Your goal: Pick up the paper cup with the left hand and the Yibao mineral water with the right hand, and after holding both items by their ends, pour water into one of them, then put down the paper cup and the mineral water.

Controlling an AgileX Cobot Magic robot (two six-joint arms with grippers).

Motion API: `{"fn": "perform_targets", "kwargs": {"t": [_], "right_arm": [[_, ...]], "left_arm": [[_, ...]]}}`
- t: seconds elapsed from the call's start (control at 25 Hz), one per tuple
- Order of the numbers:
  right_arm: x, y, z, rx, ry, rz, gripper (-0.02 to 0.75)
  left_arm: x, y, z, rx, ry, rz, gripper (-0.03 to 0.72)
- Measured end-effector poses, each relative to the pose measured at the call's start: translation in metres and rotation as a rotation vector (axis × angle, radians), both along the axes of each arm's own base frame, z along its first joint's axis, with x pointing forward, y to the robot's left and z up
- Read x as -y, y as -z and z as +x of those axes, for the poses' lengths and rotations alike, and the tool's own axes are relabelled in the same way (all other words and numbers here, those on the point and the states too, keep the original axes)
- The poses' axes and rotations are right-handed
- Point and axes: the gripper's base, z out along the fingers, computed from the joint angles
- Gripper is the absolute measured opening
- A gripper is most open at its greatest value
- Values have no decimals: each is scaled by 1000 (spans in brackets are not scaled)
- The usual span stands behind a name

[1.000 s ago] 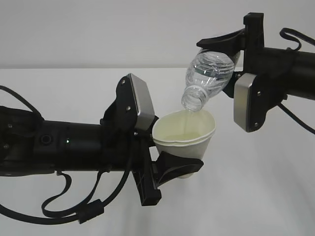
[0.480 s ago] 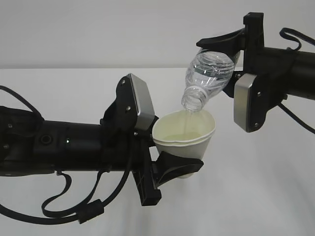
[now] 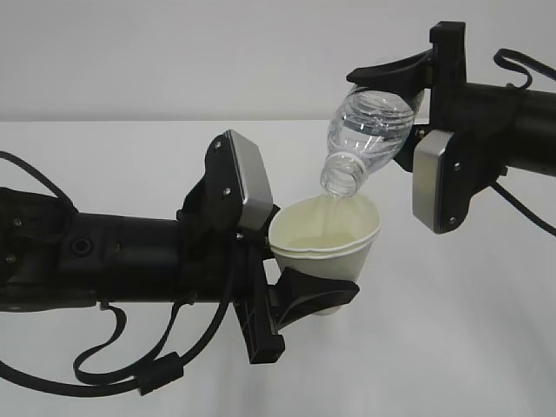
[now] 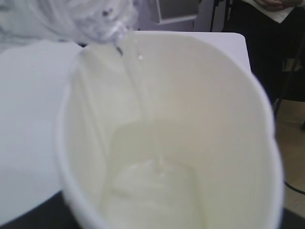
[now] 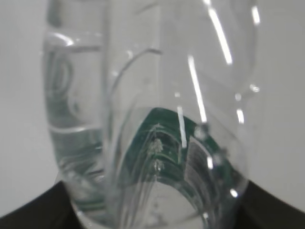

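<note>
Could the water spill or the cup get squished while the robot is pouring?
Maybe. The Yibao mineral water is tipped with its open mouth just above the paper cup rim, near one side, so a small wobble could send the stream outside. The left hand pinches the cup low down, and its rim already looks squeezed out of round in the left wrist view; as it fills it might buckle. The right hand grips only the bottle's end, so it could slip.

Paper cup (image 4: 190,119) rim cut off below; bottle (image 5: 143,133) blurred, its base hidden behind fingers.
</note>
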Motion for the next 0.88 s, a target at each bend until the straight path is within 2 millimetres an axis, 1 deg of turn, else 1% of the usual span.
{"fn": "perform_targets", "kwargs": {"t": [0.88], "right_arm": [[0,0,0,1,1,0,447]], "left_arm": [[0,0,0,0,0,0,383]]}}
